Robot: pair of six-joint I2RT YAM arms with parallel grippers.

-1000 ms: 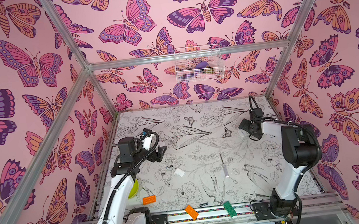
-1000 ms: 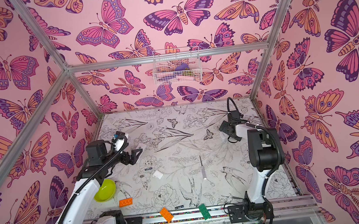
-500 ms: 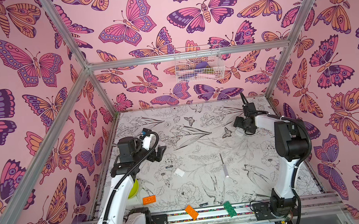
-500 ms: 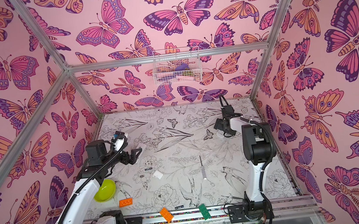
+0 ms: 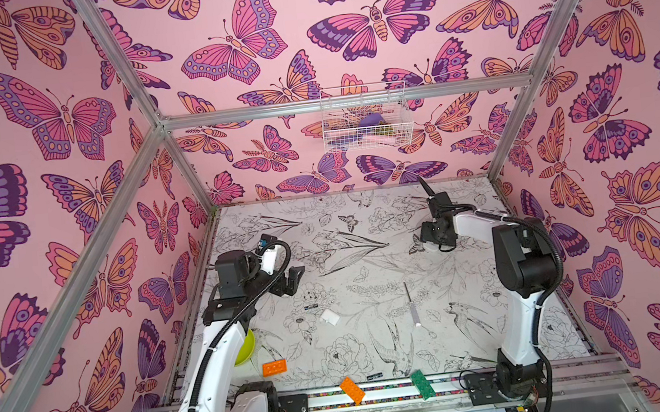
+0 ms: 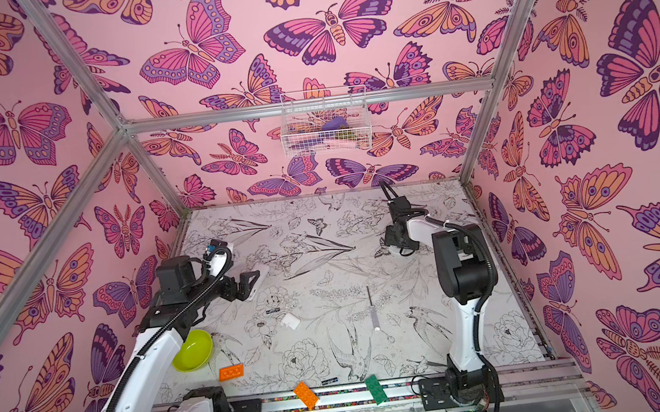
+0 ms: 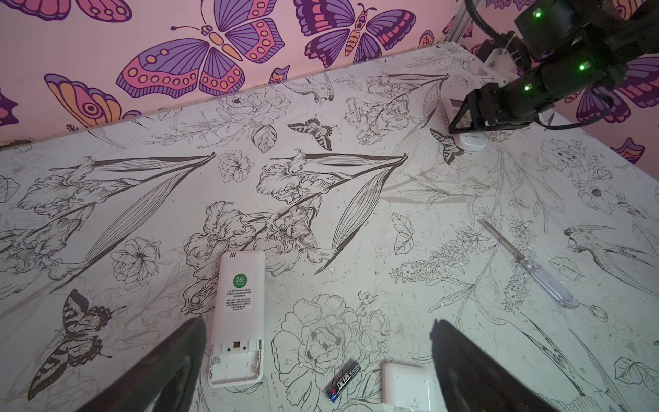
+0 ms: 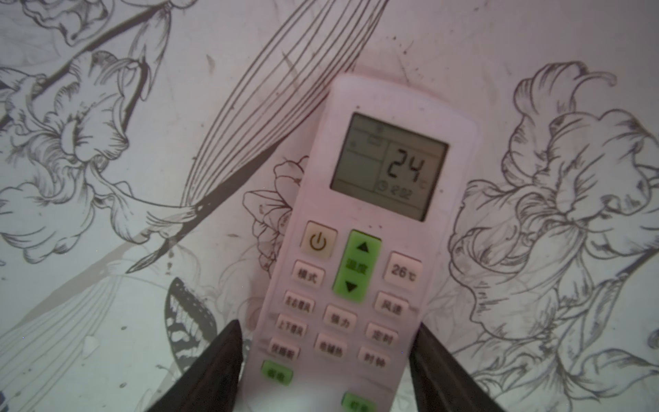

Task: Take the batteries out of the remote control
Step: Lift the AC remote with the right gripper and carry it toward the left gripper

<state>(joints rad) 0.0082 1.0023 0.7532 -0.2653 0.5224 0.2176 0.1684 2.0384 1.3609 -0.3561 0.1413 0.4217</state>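
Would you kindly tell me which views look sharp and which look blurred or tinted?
Right wrist view: face-up remote hazy, pink-tinted, near end blurred between the right gripper's fingers. Left wrist view: black battery crisp, left gripper's fingers out of focus. Both top views: evenly lit, sharp.
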